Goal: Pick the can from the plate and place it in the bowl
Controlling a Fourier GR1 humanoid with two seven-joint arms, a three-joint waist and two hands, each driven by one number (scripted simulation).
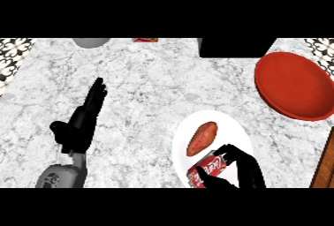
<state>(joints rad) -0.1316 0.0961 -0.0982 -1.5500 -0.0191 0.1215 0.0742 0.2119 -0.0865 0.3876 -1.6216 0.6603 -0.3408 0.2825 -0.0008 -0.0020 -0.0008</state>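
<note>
The right hand [240,168] curls around the red can [207,170] at the white plate's [225,121] six o'clock. It should lift straight before swinging toward the red bowl [294,84] at one o'clock, clearing the sweet potato [201,138]. The left hand [81,121] rests open on the bench [150,79].

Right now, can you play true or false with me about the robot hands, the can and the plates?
1. The right robot hand is curled round the red can. True.
2. The can is already in the red bowl. False: it lies on the white plate.
3. A sweet potato lies on the white plate. True.
4. The left robot hand holds the sweet potato. False: its fingers are straight and hold nothing.
</note>
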